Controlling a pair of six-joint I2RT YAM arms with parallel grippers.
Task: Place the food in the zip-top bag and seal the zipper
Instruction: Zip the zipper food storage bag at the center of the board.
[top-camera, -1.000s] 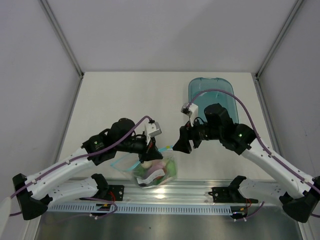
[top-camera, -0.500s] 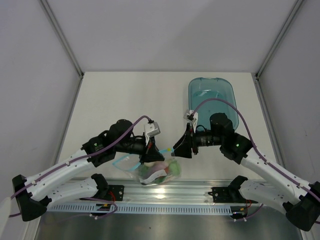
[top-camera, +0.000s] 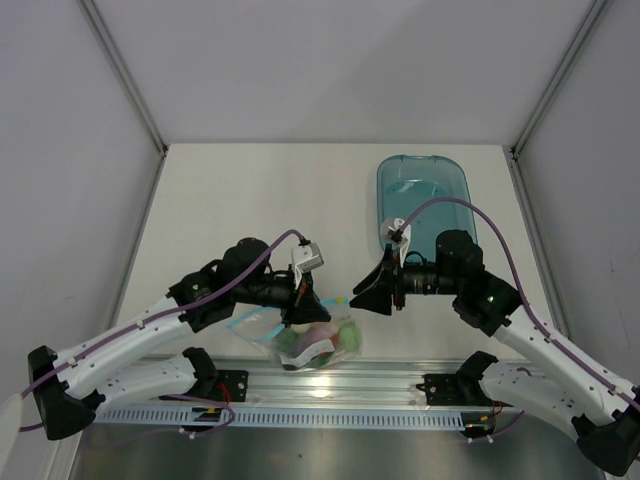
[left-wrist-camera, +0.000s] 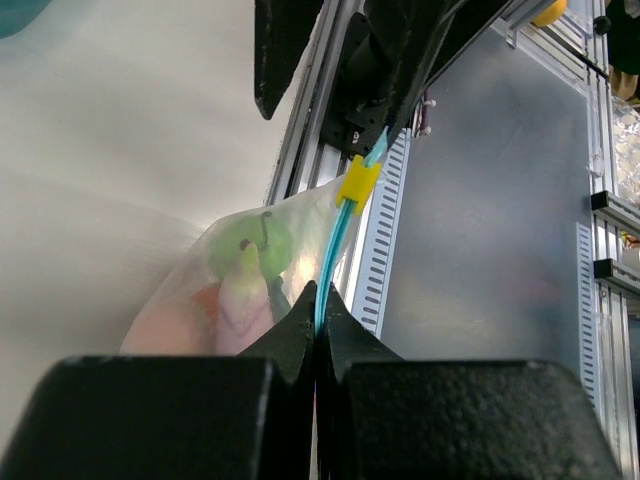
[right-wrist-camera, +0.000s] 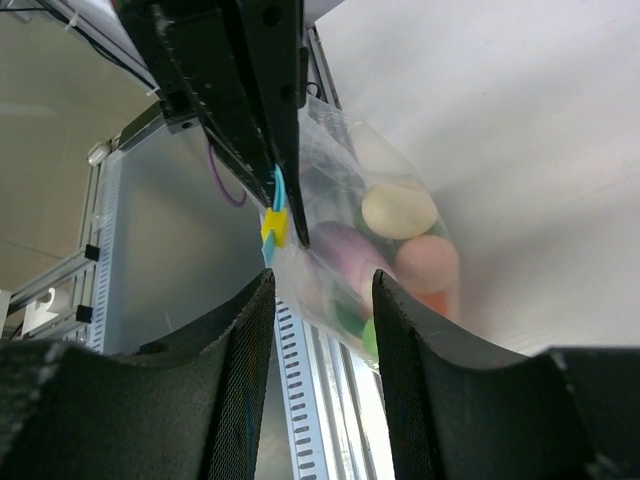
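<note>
Where pinched at the mouth, drawn up taut; elsewhere slack and bulging.

Zip-top bag (top-camera: 312, 342): clear, crinkly film, at the near edge of the tabletop (top-camera: 250, 200), beside the ribbed aluminium rail (top-camera: 400, 378).

Zipper (left-wrist-camera: 333, 250): thin teal strip, seen edge-on, carrying a small yellow slider (left-wrist-camera: 358, 184).

Contents: food (right-wrist-camera: 398, 210), smooth rounded toy pieces in cream, pink-orange, purple and green, packed together inside.

Left fingers (left-wrist-camera: 290, 335): black, wedge-tipped, clenched on the zipper.

Right fingers (right-wrist-camera: 240, 350): black, finely textured pads, apart, grasping nothing; slider end of the zipper just off the tip of one of them.

Far right: translucent blue oval tray (top-camera: 423, 190), glossy, well apart from the bag.
</note>
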